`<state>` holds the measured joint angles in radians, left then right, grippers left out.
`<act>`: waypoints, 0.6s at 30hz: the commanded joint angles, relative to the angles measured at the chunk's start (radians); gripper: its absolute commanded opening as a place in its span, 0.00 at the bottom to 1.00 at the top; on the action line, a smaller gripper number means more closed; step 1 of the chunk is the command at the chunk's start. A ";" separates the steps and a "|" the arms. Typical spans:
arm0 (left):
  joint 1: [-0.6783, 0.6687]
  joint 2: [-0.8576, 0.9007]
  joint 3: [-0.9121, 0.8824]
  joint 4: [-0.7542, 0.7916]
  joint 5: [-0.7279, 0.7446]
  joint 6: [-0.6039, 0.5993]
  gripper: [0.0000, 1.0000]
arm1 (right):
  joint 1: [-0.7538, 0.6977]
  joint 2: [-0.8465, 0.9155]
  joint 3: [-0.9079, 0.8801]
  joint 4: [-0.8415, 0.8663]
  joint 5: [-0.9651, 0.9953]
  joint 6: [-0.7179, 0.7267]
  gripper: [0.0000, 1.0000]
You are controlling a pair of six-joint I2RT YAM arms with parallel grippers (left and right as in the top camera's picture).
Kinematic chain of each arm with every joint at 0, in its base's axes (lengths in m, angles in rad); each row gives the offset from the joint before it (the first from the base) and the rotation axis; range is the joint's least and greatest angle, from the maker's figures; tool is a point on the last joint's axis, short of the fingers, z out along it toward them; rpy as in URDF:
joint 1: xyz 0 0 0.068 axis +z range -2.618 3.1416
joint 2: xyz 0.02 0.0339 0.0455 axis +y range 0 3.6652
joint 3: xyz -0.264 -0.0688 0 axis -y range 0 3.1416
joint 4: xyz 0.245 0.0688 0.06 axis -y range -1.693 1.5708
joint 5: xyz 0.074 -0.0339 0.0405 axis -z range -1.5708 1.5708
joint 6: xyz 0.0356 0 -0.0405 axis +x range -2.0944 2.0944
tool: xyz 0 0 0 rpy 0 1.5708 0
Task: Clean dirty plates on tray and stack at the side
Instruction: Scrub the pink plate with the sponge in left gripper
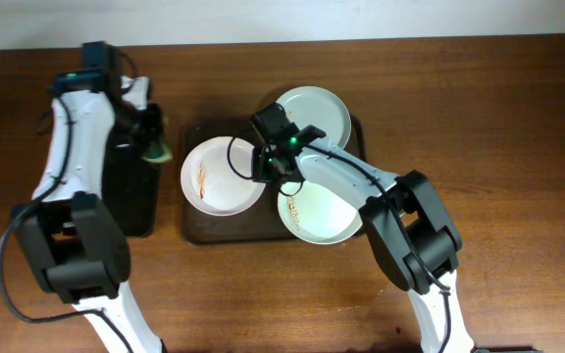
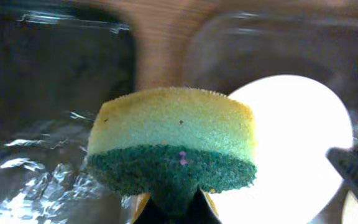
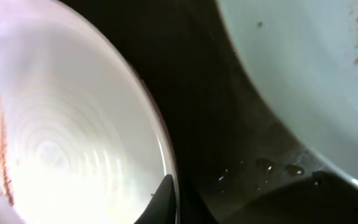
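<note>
Three white plates lie on the dark-brown tray. The left plate has orange-brown smears near its left side. A second smeared plate is at the front right, and a third plate is at the back. My right gripper is shut on the left plate's right rim, one finger inside and one outside. My left gripper is shut on a yellow-and-green sponge, held over the black tray just left of the left plate.
A narrower black tray with a wet, shiny bottom stands left of the brown tray. Water drops sit on the brown tray floor. Bare wooden table lies to the right and front.
</note>
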<state>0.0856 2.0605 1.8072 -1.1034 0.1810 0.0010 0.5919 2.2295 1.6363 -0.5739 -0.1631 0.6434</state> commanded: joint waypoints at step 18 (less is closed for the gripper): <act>-0.161 0.001 -0.459 0.174 0.141 0.043 0.01 | -0.010 0.018 0.010 0.011 -0.036 0.001 0.04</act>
<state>-0.0708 2.0438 1.3865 -0.8585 0.2474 -0.0555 0.5831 2.2341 1.6363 -0.5720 -0.2008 0.6353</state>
